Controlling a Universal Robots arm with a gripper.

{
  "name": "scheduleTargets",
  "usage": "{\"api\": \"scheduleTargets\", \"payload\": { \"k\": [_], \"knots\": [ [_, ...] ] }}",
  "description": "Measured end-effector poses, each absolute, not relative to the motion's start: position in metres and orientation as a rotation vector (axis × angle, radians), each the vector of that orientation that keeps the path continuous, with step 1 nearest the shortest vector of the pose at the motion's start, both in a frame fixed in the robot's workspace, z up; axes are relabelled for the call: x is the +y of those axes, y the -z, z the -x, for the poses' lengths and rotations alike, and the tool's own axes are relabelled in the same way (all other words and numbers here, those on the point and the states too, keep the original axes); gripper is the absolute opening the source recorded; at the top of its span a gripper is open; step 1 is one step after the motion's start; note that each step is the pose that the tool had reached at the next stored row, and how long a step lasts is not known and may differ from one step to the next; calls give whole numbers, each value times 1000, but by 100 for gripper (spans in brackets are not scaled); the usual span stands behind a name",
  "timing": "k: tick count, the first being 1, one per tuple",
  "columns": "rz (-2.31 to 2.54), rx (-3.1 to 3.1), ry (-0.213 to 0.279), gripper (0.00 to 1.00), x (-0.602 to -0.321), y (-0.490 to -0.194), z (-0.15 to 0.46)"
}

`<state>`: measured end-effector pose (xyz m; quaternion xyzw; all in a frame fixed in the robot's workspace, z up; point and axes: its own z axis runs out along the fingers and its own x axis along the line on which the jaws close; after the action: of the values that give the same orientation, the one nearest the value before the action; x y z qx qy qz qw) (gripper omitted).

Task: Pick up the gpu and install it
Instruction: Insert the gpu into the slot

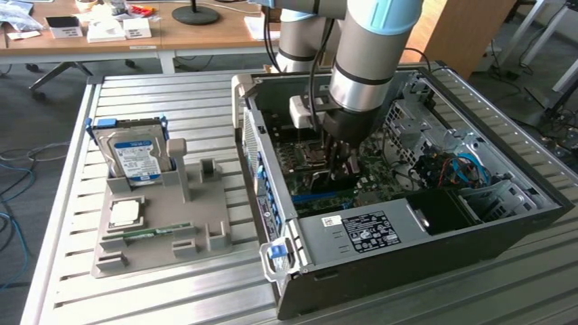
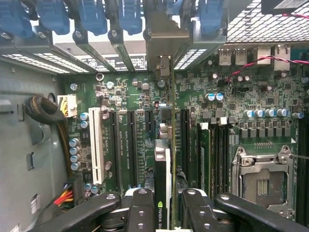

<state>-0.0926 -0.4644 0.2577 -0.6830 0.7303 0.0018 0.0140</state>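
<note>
I am holding the gpu (image 2: 164, 169) edge-on between my fingers (image 2: 140, 212), and my gripper (image 2: 166, 220) is shut on it. The card stands upright over the black expansion slots of the green motherboard (image 2: 140, 96). Its silver bracket (image 2: 166, 38) reaches the rear slot openings of the case. Whether the card's lower edge sits in a slot is hidden. In the exterior view my gripper (image 1: 340, 161) is down inside the open computer case (image 1: 505, 223), with the dark gpu (image 1: 327, 181) just below it.
Blue slot latches (image 2: 91, 14) line the case's rear wall. A white slot (image 2: 96, 140) and the CPU socket (image 2: 263, 179) flank the card. On the exterior view's left, a grey holder (image 1: 194, 223) carries a hard drive (image 1: 135, 157), a CPU (image 1: 124, 213) and a memory stick (image 1: 149, 233).
</note>
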Motion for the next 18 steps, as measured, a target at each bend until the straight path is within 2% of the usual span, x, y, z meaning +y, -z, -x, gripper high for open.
{"api": "scheduleTargets", "payload": {
  "k": [18],
  "knots": [
    [2127, 2274, -6, 27, -464, -255, 93]
  ]
}}
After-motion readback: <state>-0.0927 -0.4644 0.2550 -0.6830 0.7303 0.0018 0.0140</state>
